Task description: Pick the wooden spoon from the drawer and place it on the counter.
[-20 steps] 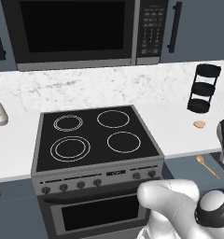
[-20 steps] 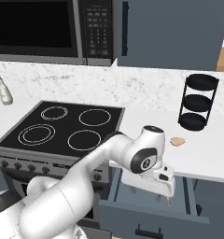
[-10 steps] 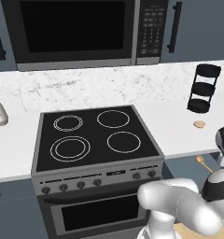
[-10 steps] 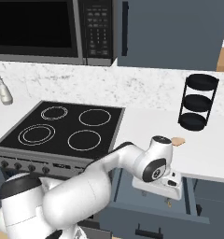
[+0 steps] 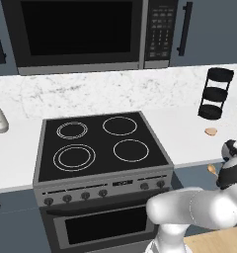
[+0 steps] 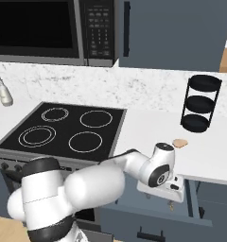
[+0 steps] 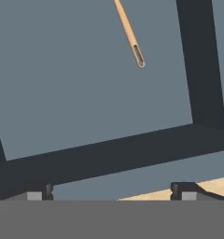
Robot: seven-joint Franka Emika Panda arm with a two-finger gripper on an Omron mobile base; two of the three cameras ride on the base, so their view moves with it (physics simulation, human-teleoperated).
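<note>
The end effector [image 7: 114,190] hangs over the open drawer [image 7: 86,84], looking down onto its flat grey floor. Its two dark fingertips [image 7: 39,192] stand far apart at the bottom of the hand view, with nothing between them. The wooden spoon [image 7: 129,35] lies on the drawer floor ahead of them; the hand view catches just its thin handle, ending in a slotted tip, while the bowl runs off the top edge. From the left base view the spoon's round bowl [image 5: 211,169] peeks out beside the wrist, just below the front edge of the countertop [image 5: 189,133].

The step in hand, as I judge it, is lining up for the pick. To do it well, the hand should move forward along the handle until the fingertips straddle it, then roll so the jaws close across the handle, not along it. The handle is thin and lies flat, so the tips need to go nearly to the drawer floor before closing; stopping high would pinch air. A grip toward the middle would keep the spoon from tipping when lifted. The dark drawer wall [image 7: 200,60] stands near the handle on one side, so the approach should come straight down.
</note>
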